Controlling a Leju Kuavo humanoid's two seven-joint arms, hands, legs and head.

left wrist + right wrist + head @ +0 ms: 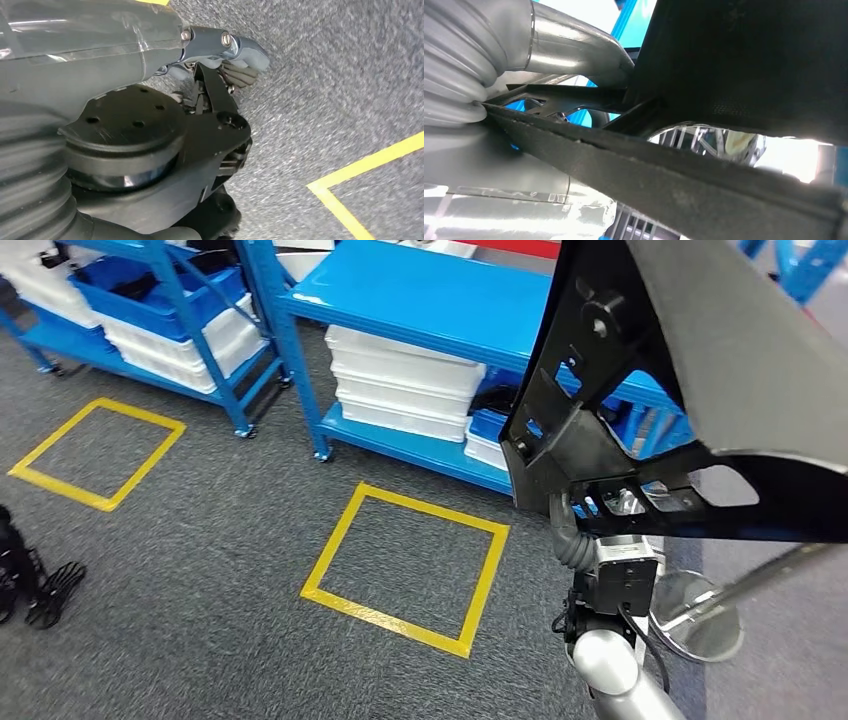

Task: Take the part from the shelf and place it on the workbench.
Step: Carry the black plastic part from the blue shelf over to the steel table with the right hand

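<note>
A large black flat part with cut-outs fills the upper right of the head view, held up in front of the blue shelf. My right arm rises from below to it, and the hand itself is mostly hidden behind the part. In the right wrist view my right hand presses its silver thumb against the black part and grips it by the edge. My left hand hangs low at the left above the carpet. Its fingers are loosely apart and hold nothing.
White bins are stacked on the blue shelf's lower level, and a second blue rack stands at the left. Two yellow tape squares mark the grey carpet. A round shiny disc lies on the floor by my right arm.
</note>
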